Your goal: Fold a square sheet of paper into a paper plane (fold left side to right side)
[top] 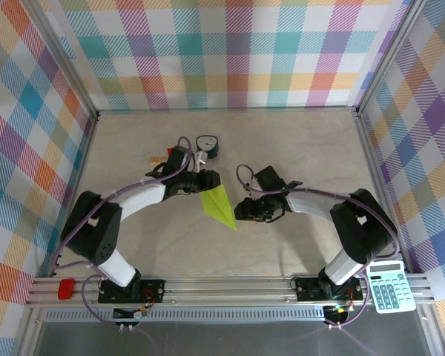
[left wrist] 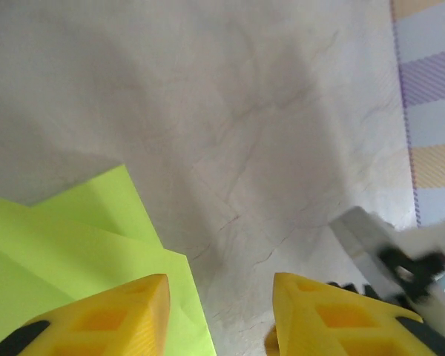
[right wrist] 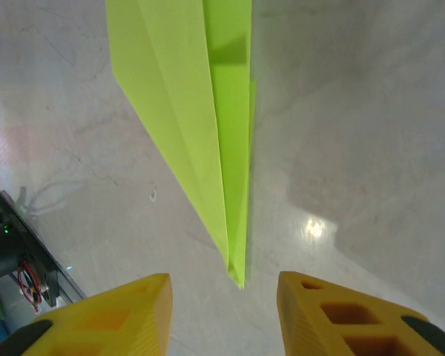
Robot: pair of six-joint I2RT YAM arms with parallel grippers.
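The lime yellow-green sheet of paper lies flat on the table as a slim pointed paper plane point(top: 219, 204), wide end toward the far left, tip toward the near right. In the right wrist view the paper plane point(right wrist: 200, 111) shows a centre crease, and its tip rests on the table just ahead of the gap in my right gripper point(right wrist: 224, 311), which is open and empty. My left gripper point(left wrist: 221, 311) is open at the wide end; its left finger hovers over a corner of the paper point(left wrist: 74, 237), with the paper's edge and bare table between the jaws. From above, the left gripper point(top: 204, 180) and right gripper point(top: 242, 211) flank the plane.
A small teal clock point(top: 207, 144) stands just behind the left gripper. A small tan item point(top: 157, 159) lies to its left. A calculator point(top: 389, 288) sits on the near rail at right, a red block point(top: 65, 288) at left. Plaid walls point(top: 222, 52) enclose the table.
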